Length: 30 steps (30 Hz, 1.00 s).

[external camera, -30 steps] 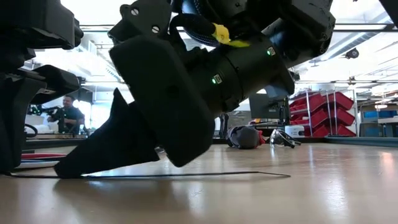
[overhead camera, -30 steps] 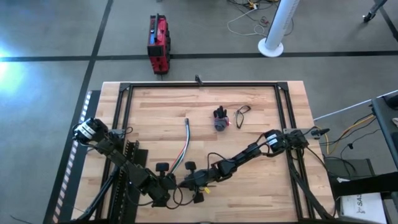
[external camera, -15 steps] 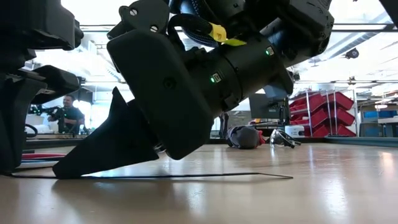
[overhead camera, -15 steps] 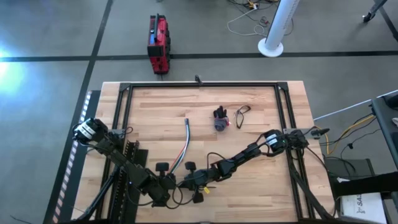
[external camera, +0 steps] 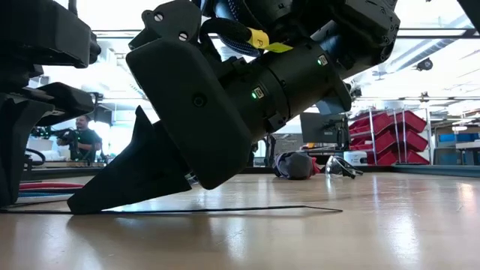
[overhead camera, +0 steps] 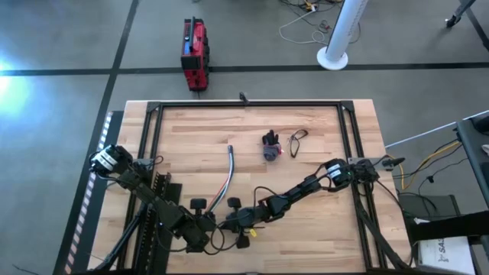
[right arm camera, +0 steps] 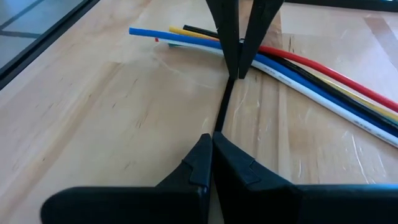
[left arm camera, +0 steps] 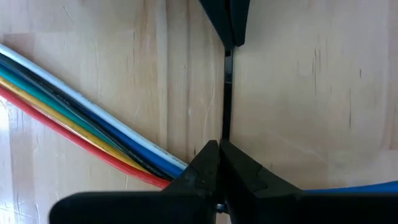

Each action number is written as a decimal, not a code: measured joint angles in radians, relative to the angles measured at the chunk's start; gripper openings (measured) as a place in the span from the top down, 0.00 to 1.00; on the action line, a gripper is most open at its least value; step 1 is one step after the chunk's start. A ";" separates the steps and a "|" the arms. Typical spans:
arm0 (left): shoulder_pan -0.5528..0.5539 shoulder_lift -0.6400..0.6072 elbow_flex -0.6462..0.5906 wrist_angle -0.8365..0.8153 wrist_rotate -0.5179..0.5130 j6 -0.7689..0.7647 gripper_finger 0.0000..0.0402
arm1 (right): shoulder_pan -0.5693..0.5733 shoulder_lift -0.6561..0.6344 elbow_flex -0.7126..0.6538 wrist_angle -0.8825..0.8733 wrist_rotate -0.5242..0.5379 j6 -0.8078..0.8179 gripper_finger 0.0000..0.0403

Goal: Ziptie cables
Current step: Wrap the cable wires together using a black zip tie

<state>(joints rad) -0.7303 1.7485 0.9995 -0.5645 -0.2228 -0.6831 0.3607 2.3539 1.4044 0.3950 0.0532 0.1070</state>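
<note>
The cables (overhead camera: 228, 179) are a flat run of coloured wires lying on the wooden table; their near end shows in the left wrist view (left arm camera: 81, 118) and the right wrist view (right arm camera: 311, 68). The ziptie (left arm camera: 226, 106), a thin dark strap, lies on the table just beside that near end, stretched between my two grippers. My left gripper (left arm camera: 219, 146) is shut on one part of it, and my right gripper (right arm camera: 213, 138) is shut on another, tips facing each other. The strap's free end (external camera: 319, 208) trails along the table past the right gripper. My left gripper pinches the ziptie (left arm camera: 224, 138) between its two fingertips. The fingers slant down and lie along the strap, which runs straight on to the other gripper, low over the table. My right gripper pinches the ziptie (right arm camera: 217, 127) between its fingertips (external camera: 79, 204), which slant down toward the table. The fingers lie along the strap. The rest of the strap (external camera: 225, 210) lies flat on the table behind them.
A dark grey bundle (overhead camera: 270, 147) and a pair of glasses lie toward the far right of the table. Black frame rails (overhead camera: 244, 104) run around the work area. A person (external camera: 82, 139) sits in the room beyond.
In the low view the ziptie's free end has slid a little along the table toward the right gripper's fingertips. The right gripper has tipped slightly. Both grippers stay shut on the strap.
</note>
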 joint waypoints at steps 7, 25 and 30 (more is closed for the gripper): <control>0.000 -0.001 0.000 -0.014 0.017 -0.003 1.00 | 0.000 0.000 0.000 -0.011 0.000 -0.001 1.00; -0.004 -0.082 0.002 -0.124 0.052 -0.018 1.00 | 0.002 -0.013 -0.004 -0.031 -0.004 -0.003 1.00; -0.004 -0.153 0.002 -0.164 0.011 -0.084 1.00 | 0.004 -0.050 -0.008 -0.072 -0.010 -0.026 1.00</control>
<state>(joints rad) -0.7348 1.5960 1.0012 -0.7285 -0.2115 -0.7667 0.3651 2.3037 1.3960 0.3231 0.0433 0.0813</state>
